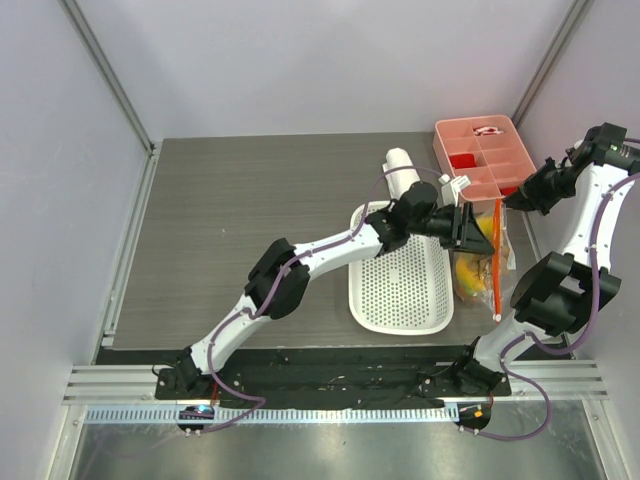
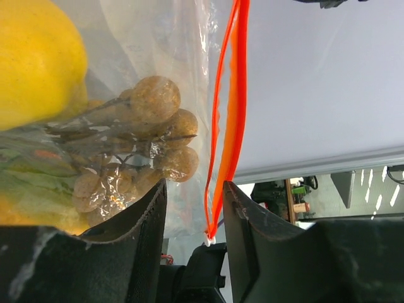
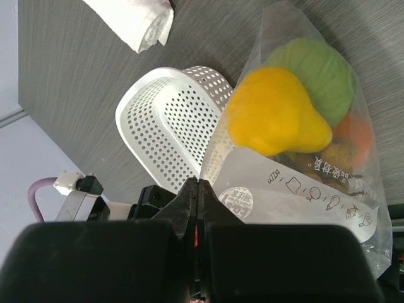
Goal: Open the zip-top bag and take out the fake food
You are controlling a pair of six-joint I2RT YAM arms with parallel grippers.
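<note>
Left gripper (image 2: 194,189), slightly parted, straddles zip strip (image 2: 230,95), not clamping limp zip-top bag (image 2: 161,38), which right gripper (image 3: 197,187) pinches

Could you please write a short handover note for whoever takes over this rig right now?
Right tool: shut on the clear crinkly plastic zip-top bag, at its edge.
Left tool: open, the bag's orange-red zip strip between its fingers, not clamped.
Bag is right of the white perforated basket.
Done: bag gripped.
To do: take out the small plastic fruits, all inside.
</note>
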